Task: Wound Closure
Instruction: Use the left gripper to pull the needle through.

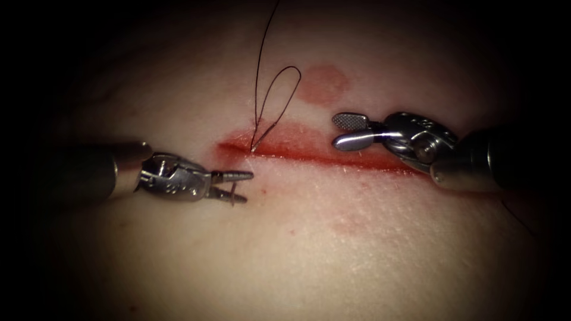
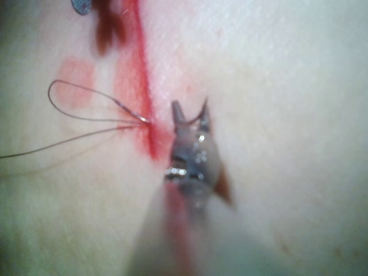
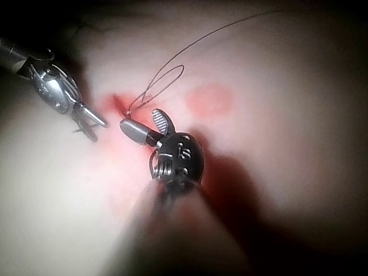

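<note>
We see the left tool (image 1: 238, 185) with its jaws parted just below the left end of the cut (image 1: 321, 156), holding nothing that we can make out. The right tool (image 1: 348, 131) — jaws spread, also empty — hovers over the cut's right half. The thread (image 1: 279, 95) rises in a loop from the cut's left end; a short bright sliver there may be the needle — we cannot tell. We judge the thread light, limp and slippery, best pinched near the tissue (image 1: 333, 249).
</note>
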You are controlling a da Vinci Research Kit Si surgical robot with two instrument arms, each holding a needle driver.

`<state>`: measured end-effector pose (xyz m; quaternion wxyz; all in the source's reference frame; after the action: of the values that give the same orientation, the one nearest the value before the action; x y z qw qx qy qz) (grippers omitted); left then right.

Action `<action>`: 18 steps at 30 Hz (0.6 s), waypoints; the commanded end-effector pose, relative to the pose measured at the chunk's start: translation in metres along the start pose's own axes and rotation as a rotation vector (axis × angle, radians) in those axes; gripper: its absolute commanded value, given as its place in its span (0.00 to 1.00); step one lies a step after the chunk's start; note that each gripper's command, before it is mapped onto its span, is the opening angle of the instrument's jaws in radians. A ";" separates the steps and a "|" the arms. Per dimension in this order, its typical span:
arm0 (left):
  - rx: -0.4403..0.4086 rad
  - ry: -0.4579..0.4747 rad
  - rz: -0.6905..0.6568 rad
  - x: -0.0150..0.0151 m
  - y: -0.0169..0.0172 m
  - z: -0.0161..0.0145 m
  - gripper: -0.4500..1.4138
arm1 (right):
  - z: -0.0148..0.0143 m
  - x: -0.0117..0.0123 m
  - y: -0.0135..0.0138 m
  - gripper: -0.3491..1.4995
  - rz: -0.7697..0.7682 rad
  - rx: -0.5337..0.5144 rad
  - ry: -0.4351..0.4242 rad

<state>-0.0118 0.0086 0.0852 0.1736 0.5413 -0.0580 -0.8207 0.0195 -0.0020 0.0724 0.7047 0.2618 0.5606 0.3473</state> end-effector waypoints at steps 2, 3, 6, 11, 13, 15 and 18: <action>-0.005 0.005 -0.001 -0.0002 0.0001 0.0004 0.29 | 0.0007 -0.0007 0.0001 0.99 0.002 0.002 -0.001; -0.005 0.005 -0.001 -0.0002 0.0001 0.0004 0.29 | 0.0007 -0.0007 0.0001 0.99 0.002 0.002 -0.001; -0.001 0.001 0.002 -0.0009 -0.0004 0.0001 0.09 | 0.0008 -0.0007 0.0002 0.99 0.002 0.000 0.000; -0.012 -0.017 -0.060 -0.0011 -0.0002 0.0003 0.05 | 0.0009 -0.0007 0.0001 0.99 -0.004 -0.001 0.000; -0.009 -0.033 -0.096 -0.0010 0.0001 0.0004 0.05 | 0.0010 -0.0008 0.0001 0.99 -0.004 -0.001 0.000; -0.014 -0.041 -0.121 -0.0008 0.0004 0.0004 0.05 | 0.0010 -0.0008 0.0001 0.99 -0.004 -0.002 0.000; -0.019 -0.047 -0.145 -0.0004 0.0008 0.0004 0.05 | 0.0010 -0.0008 0.0001 0.99 0.002 -0.002 0.000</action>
<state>-0.0114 0.0080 0.0852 0.1129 0.5206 -0.0109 -0.8463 0.0198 -0.0021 0.0725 0.7053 0.2601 0.5604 0.3475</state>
